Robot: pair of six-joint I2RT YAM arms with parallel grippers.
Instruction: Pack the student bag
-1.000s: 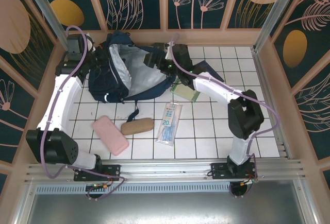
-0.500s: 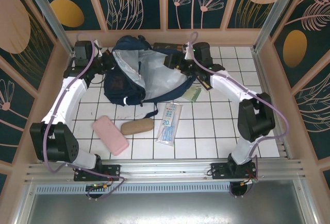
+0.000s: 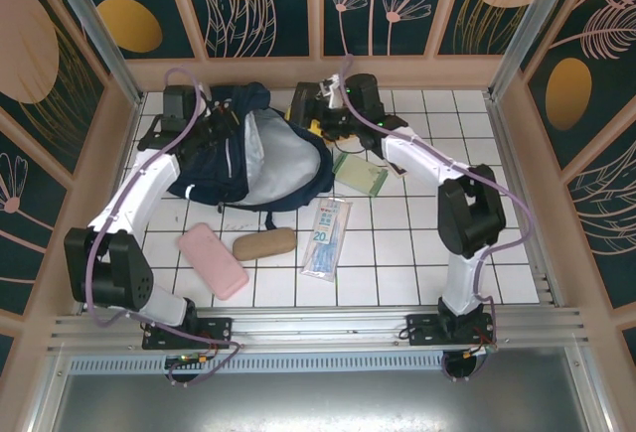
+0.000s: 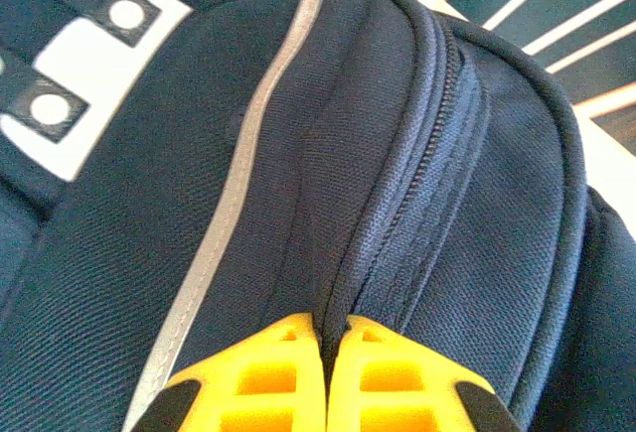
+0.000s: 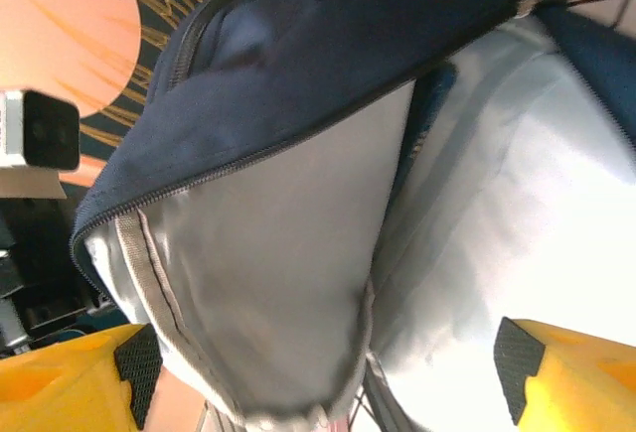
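The student bag lies at the far left of the tabletop. Its long axis runs roughly left to right, and the grey-lined mouth gapes toward the right and near side. The left gripper sits at the bag's left end, its jaws pinched tight on a fold of navy fabric beside the zip. The right gripper is at the far right edge of the mouth. Its jaws are wide, with the lining and the zip rim lying between them, apparently not clamped. The loose things mostly lie nearer than the bag. The green notebook is just beside the mouth, and the clear packet, brown pouch and pink case are further toward the bases. The right arm is the closer one to the notebook and packet.

Half a second ago the bag was lifted and stretched open between the two arms, further right. It has now sunk leftward and flatter, with the mouth partly collapsed. The right gripper has moved mainly left, leaving the notebook more exposed. The loose things have not moved.
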